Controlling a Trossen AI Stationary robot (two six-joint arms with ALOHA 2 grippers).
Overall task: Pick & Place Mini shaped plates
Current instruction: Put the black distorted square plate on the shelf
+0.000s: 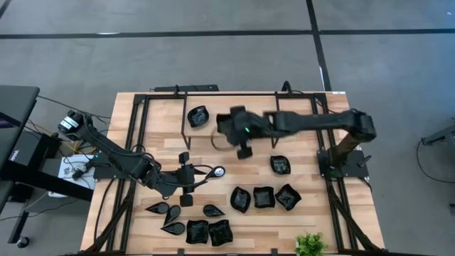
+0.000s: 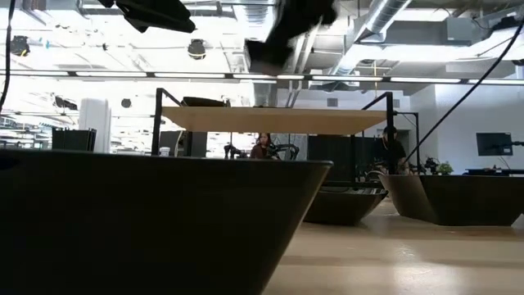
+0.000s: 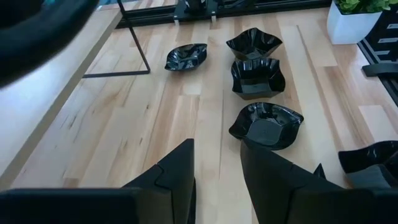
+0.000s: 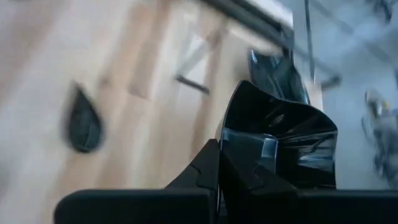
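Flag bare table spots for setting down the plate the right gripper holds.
Right gripper holds a square plate. Bare wood: between the wavy plate and left gripper; also the table's left strip. Crowded: teardrop plates, plant.

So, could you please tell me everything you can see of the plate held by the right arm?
The plate is a glossy black dish with a flat square base and flared, wavy walls that catch the light like glazed ceramic or plastic. The right hand is shut on its rim, holding it tilted on edge, clear of the table. In the high view that hand is blurred and hangs over the table's back half. Nothing else touches the plate.
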